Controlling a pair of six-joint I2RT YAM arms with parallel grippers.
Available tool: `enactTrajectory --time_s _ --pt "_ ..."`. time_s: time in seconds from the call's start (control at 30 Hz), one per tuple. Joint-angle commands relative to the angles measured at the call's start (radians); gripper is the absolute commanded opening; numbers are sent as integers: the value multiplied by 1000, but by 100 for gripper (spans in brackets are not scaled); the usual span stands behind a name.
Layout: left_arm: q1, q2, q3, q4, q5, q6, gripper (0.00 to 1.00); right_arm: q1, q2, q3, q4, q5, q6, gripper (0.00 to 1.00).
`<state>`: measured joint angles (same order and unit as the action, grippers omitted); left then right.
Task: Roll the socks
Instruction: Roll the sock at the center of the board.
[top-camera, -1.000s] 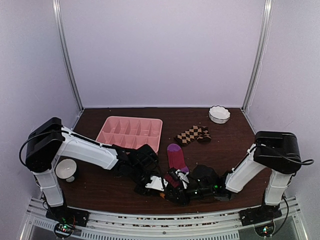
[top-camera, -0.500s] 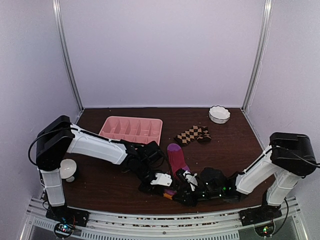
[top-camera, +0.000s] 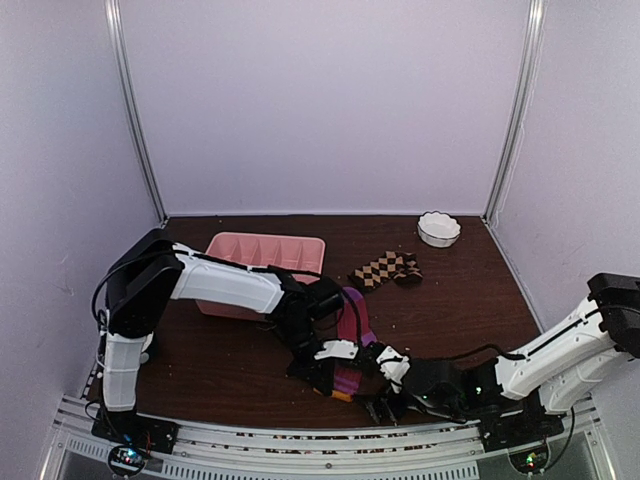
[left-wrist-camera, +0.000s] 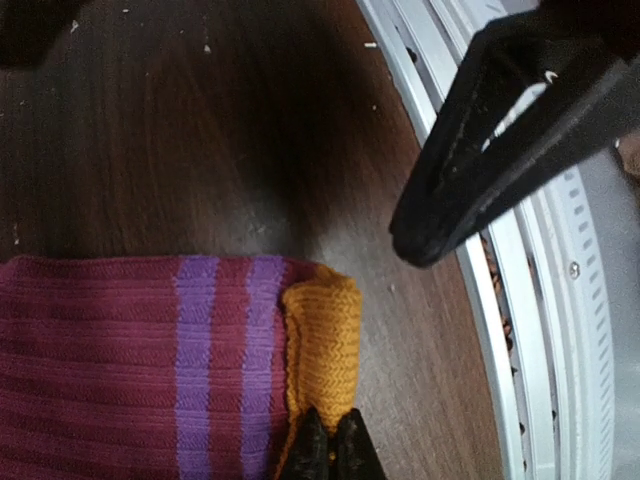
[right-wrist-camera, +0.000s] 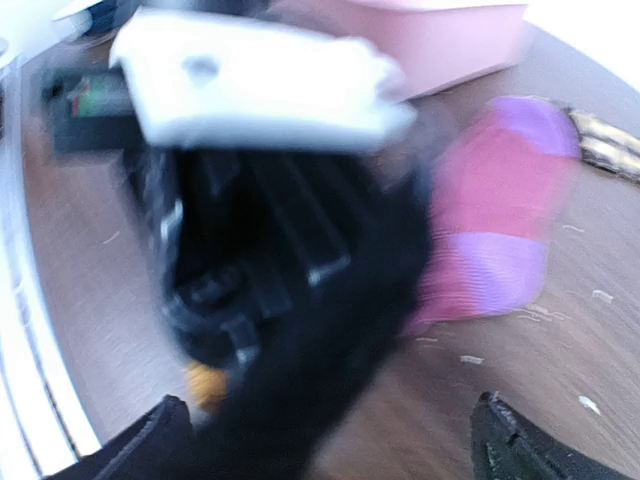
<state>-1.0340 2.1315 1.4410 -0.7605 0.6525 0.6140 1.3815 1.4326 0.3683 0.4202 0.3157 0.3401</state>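
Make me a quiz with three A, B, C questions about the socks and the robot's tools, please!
1. Where is the checkered sock? A) on the table, right of the pink tray; B) inside the tray; C) in a tool.
2. What colour is the cuff end of the pink sock? A) green; B) orange; C) white.
3. How is the right tool? A) open, holding nothing; B) shut on the checkered sock; C) shut on the tray.

Answers:
1 A: it lies on bare wood beside the tray.
2 B: the left wrist view shows an orange edge pinched by the left tool.
3 A: its fingers stand wide apart, gripping nothing.
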Motion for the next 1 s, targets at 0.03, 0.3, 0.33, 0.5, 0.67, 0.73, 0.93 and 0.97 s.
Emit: enactTrajectory --time_s 0.03,0.3,0.33,0.5,0.67,0.73,0.93,0.97 --pt "-6 115 79 -160 -9 -25 0 29 -50 60 -270 552 228 100" --pt "-5 154 113 -173 -14 -54 0 105 -38 46 -285 475 263 92" --pt "-5 160 121 -178 -11 -58 0 117 -35 42 -285 473 257 87" --pt "13 198 173 -228 39 -69 0 126 -21 -27 -149 182 186 77" --pt "45 221 219 -246 83 -84 0 128 -11 -53 -6 0 88 73" --pt "68 243 237 -260 95 -88 0 128 -13 -52 30 -29 22 72" --pt "91 287 286 -305 93 -80 0 124 37 28 48 -62 -198 63" --pt "93 286 289 -306 100 -82 0 122 61 44 47 -75 -213 62"
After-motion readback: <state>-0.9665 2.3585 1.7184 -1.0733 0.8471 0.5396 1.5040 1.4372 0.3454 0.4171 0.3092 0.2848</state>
